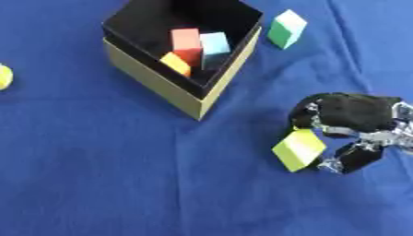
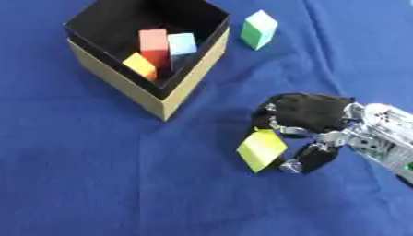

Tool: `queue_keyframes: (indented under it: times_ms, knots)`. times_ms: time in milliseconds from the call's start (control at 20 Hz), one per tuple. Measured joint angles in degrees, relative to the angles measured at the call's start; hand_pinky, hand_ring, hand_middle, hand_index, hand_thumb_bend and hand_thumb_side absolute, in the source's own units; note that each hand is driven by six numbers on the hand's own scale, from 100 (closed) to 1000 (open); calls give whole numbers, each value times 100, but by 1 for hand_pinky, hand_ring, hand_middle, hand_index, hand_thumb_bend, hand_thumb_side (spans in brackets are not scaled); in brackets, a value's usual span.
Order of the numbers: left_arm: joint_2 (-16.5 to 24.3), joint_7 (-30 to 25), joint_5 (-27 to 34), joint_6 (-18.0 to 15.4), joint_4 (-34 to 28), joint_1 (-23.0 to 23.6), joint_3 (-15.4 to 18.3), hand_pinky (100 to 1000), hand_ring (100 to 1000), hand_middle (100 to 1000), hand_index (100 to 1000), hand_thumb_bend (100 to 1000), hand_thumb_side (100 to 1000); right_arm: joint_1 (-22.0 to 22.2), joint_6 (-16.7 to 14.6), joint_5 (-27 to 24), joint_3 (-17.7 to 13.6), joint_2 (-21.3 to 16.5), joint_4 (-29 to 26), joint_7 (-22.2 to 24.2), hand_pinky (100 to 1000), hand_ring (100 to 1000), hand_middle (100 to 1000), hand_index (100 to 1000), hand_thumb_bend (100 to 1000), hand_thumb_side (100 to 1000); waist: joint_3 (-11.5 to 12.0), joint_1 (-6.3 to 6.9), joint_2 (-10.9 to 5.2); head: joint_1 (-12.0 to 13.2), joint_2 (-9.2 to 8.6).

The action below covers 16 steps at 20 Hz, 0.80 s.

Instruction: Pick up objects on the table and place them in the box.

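Right robot hand (image 2: 310,115): enters from the right edge, low on the table, fingers and thumb curled round the yellow-green block (image 2: 262,150); the block looks tilted on a corner, though whether it rests on the cloth or is lifted is hard to tell.
Left robot hand: shows in neither view.
Box (image 1: 157,85): open-topped, tan outside and black inside, at the upper middle, turned askew so one corner points toward the front.
Inside the box: a red block (image 1: 186,41), a light blue block (image 1: 215,46) and an orange block (image 1: 176,63), close together near the wall facing the robot.
Table (image 1: 97,175): covered in blue cloth, creased at the upper right.
Open room: bare cloth lies between the held block and the near corner of the box.
Nearby things: a green block (image 1: 286,28) just beside the box's right wall; a yellow piece (image 1: 4,76) cut by the left edge, well apart from the box.
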Motion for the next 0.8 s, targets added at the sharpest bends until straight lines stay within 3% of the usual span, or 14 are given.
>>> queue_keyframes:
  times_ms: [200,450,500,550,800]
  knots:
    - [0,0,-1,0,0,8,1,801,866,825,896,265,733,-243,-21,-249,-254,-82,0,-224,827,765,566,693,288,114,-10,-25,-79,13,-1]
    - [6,-12,-1,11,0,8,-4,801,866,825,896,266,733,-805,121,-614,-506,-295,0,-104,833,781,607,734,259,100,83,-122,-182,-24,0]
    - [8,-20,0,16,0,5,-11,801,866,825,896,274,744,-945,187,-695,-548,-315,0,-44,835,789,623,747,144,124,128,-148,-203,-49,0]
    - [11,-37,2,22,0,2,-30,801,866,826,896,267,733,-1086,262,-785,-582,-336,0,23,836,790,626,750,242,106,162,-169,-221,-80,1]
    - [50,-115,25,28,0,-15,-79,800,866,825,895,269,731,-1765,670,-1130,-604,-294,4,418,839,804,647,770,215,118,232,-194,-285,-248,7]
